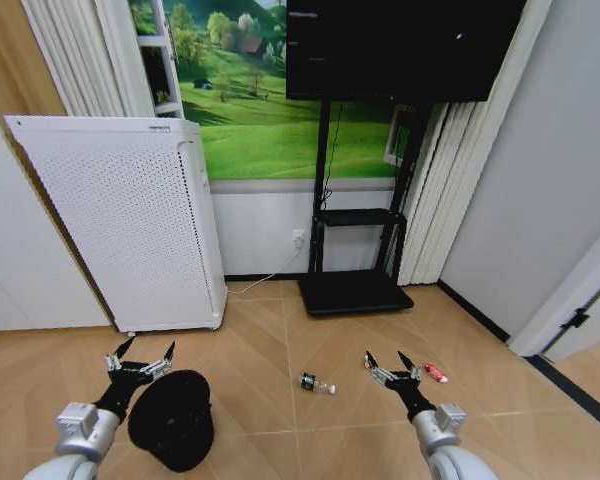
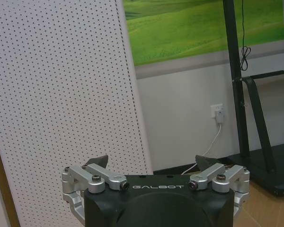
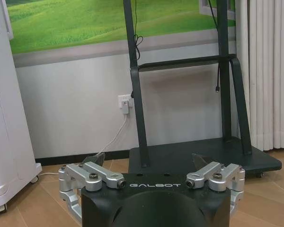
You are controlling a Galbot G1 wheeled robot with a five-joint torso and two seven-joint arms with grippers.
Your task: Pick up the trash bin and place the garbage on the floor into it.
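Both arms up in front of the robot, nothing held. Left tool (image 1: 140, 356) sits at about 8 o'clock in the head view, fingers spread wide apart, empty, hanging just above and behind the rim of the trash bin (image 1: 173, 420); can't tell from here if it touches the rim. The bin stands upright on the floor (image 1: 280, 330) at 7 o'clock, black liner visible, right beside the left forearm. Right tool (image 1: 392, 362) is at about 5 o'clock, fingers also wide apart, empty, touching nothing. Garbage: a small clear bottle (image 1: 317, 383) with a dark label lies on its side on the floor near 6 o'clock, between the two tools and closer to the right one; a small red-and-white wrapper (image 1: 436, 373) lies just beside the right tool on its 3 o'clock side. Left wrist view confirms the spread: both fingertips (image 2: 99, 161) stand well apart with only a white perforated cabinet (image 2: 61, 94) and the wall behind them. Right wrist view is the same story, fingertips (image 3: 199, 160) apart, facing the black TV stand (image 3: 203, 151) base and a wall socket (image 3: 124, 103). In the head view the cabinet (image 1: 130, 220) is at 10 o'clock, the stand with its TV (image 1: 400, 45) at 12 to 1 o'clock.
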